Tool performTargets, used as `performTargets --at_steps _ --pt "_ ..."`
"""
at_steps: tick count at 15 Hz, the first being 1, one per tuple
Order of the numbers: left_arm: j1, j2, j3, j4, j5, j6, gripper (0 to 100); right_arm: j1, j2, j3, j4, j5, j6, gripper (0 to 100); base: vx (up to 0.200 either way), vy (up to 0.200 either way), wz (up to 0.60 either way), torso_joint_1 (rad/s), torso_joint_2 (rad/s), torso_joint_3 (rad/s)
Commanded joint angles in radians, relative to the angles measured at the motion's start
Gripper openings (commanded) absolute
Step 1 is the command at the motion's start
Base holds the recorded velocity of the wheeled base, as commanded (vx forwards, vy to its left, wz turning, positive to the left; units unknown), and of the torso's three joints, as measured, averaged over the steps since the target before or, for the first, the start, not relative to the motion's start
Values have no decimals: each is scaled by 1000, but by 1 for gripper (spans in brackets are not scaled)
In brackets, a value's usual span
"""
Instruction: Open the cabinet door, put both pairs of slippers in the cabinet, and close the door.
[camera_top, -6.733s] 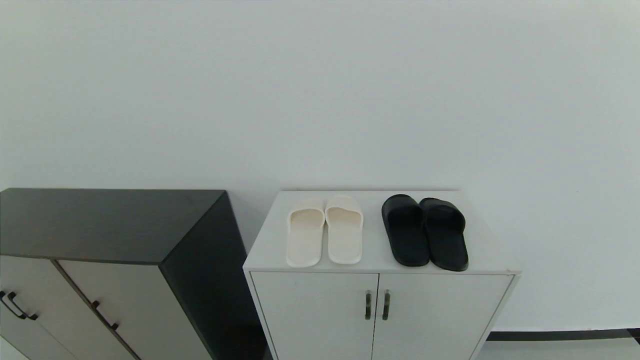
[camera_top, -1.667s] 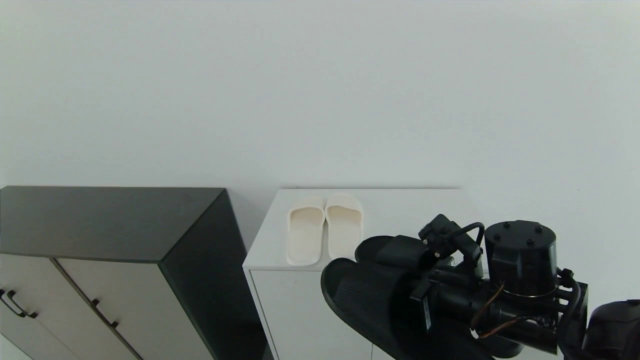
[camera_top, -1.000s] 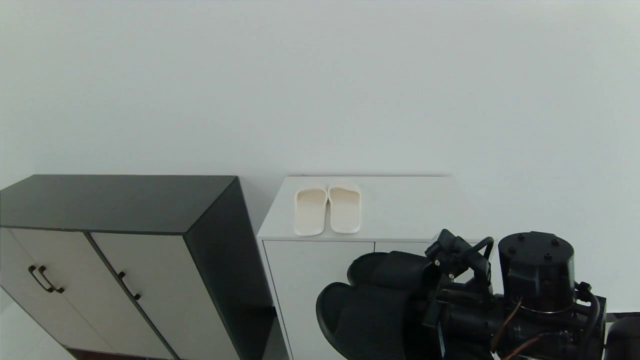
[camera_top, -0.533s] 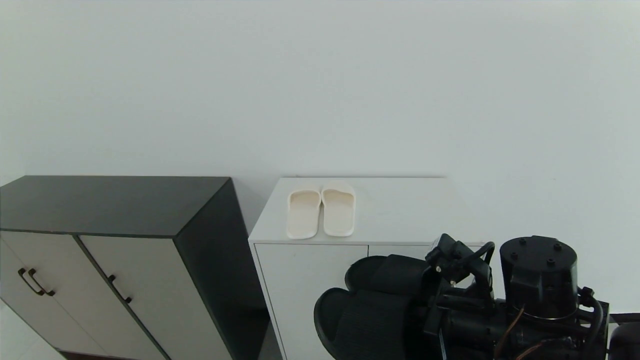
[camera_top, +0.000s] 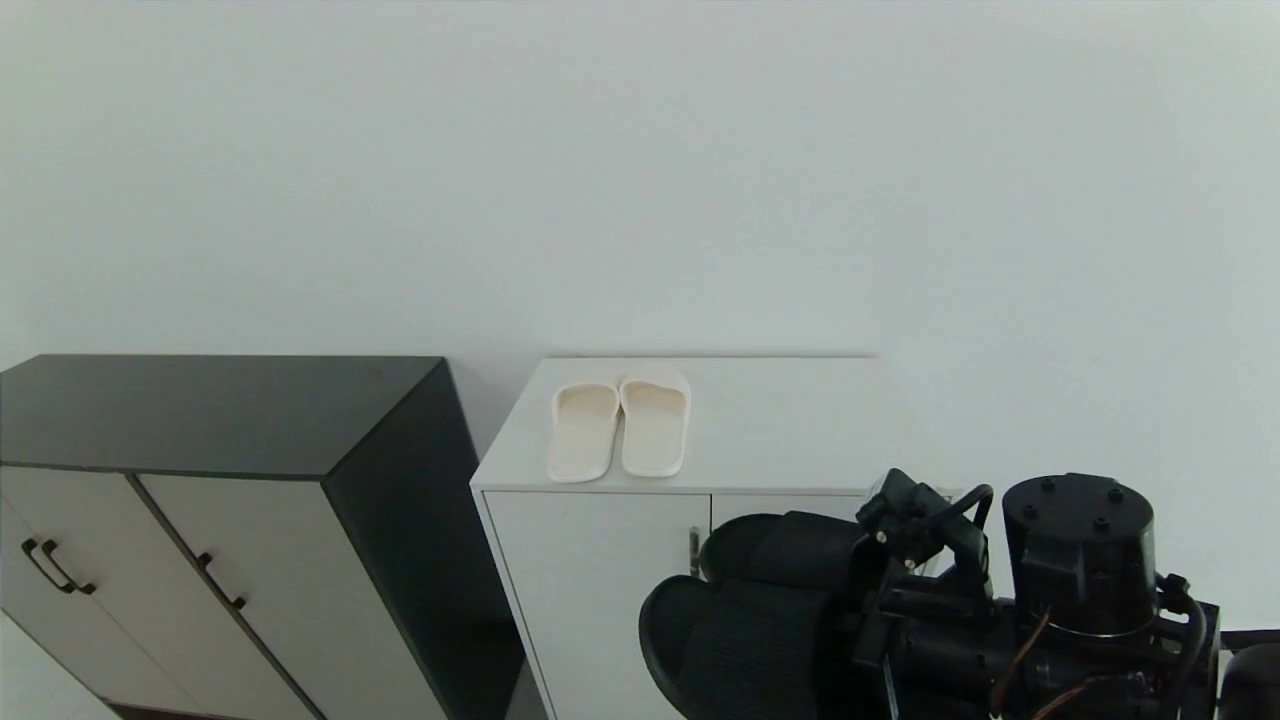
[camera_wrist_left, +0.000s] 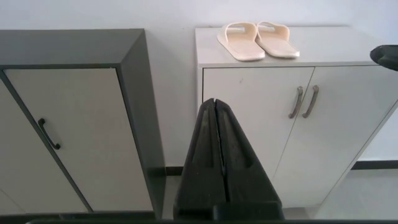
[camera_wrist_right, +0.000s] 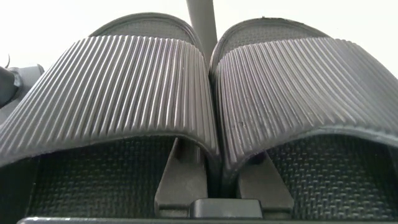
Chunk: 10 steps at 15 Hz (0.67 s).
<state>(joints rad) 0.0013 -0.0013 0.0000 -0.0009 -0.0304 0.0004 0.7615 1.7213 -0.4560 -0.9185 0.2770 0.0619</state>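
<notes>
The right gripper (camera_wrist_right: 210, 149) looks clamped on the inner straps of the 2 black slippers (camera_top: 760, 610), held at 5 o'clock before the white cabinet (camera_top: 790, 430). The left gripper (camera_wrist_left: 216, 155) is pressed together, empty. The cream slippers (camera_top: 618, 428) lie on top, at 11 o'clock of them. The doors (camera_wrist_left: 258, 124) are shut; next, likely, the left pulls a handle (camera_wrist_left: 296, 102).

dark cabinet (camera_top: 200, 410): black top and side, back against the wall | doors (camera_top: 300, 600): pale panels, all shut, black bar handles (camera_top: 218, 582) | wall (camera_top: 640, 180): plain white, bare | baseboard (camera_wrist_left: 373, 165): dark strip along the floor (camera_wrist_left: 367, 196)
</notes>
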Motion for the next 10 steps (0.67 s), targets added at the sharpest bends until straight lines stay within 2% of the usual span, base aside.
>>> performTargets --at_steps 1,10 --pt "0 1 0 -1 0 1 0 -1 4 2 0 1 -1 0 0 0 0 0 0 0" --pt "0 1 0 1 0 0 0 1 15 2 0 2 1 0 0 0 0 0 0 0"
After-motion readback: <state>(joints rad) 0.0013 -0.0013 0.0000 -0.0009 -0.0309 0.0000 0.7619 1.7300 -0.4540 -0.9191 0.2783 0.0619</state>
